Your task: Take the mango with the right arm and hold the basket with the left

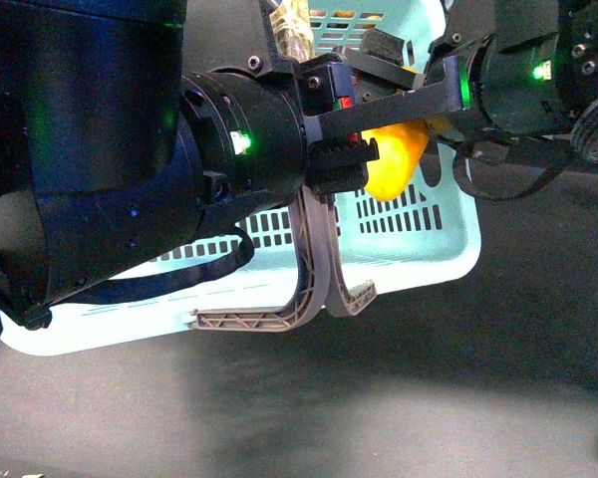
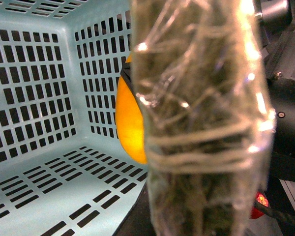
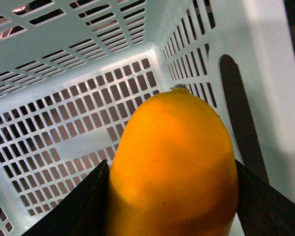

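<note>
The light-blue basket (image 1: 419, 239) sits tilted behind both arms. Its tape-wrapped handle (image 2: 201, 123) fills the middle of the left wrist view, very close and blurred. My black left arm (image 1: 249, 139) reaches up to that handle and its gripper is shut on it; the fingers themselves are mostly hidden. The yellow mango (image 1: 394, 159) hangs over the basket's inside, clear of the floor (image 2: 49, 191). My right gripper (image 3: 172, 206) is shut on it, with a black jaw pressed against each side. In the left wrist view the mango (image 2: 130, 123) peeks out from behind the handle.
Two grey ribbed curved pieces (image 1: 314, 269) hang below the left wrist in front of the basket's near wall. The slotted basket walls (image 3: 64, 142) close in around the mango. A dark tabletop (image 1: 429, 398) spreads in front of the basket.
</note>
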### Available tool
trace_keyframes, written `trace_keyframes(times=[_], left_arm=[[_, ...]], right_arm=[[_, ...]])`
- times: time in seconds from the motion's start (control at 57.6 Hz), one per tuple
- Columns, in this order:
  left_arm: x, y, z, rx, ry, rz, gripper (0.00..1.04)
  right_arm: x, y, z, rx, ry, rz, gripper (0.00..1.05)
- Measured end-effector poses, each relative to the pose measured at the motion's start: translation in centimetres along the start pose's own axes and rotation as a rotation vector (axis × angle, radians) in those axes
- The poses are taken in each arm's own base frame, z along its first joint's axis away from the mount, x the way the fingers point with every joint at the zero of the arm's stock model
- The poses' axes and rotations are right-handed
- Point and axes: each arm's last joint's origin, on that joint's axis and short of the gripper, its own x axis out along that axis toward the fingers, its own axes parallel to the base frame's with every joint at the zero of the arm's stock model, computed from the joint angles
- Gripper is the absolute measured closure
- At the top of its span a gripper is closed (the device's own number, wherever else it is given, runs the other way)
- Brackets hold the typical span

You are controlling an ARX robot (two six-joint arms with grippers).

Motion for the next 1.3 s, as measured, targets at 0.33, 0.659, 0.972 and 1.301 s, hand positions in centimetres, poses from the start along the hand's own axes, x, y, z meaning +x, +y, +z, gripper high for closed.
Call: trace_keyframes(times=[0.33, 0.659, 0.972, 1.301], left_arm=[[0.0, 0.0, 0.0, 0.004, 0.004, -0.007, 1.00], [0.0, 0.0, 0.0, -0.011, -0.001, 0.001, 1.00], [0.0, 0.0, 0.0, -0.012, 0.001, -0.002, 1.00], [0.0, 0.0, 0.0, -0.014, 0.000, -0.001, 1.00]], right_arm=[[-1.3, 0.9, 1.2, 0.029, -0.075, 0.042, 0.08], [-9.5, -0.3, 3.8, 0.053, -0.223, 0.064, 0.08], [-18.5, -5.4, -0.8, 0.049, -0.286, -0.075, 0.08], [-20.0, -6.3, -2.6, 0.048, -0.280, -0.093, 0.08]])
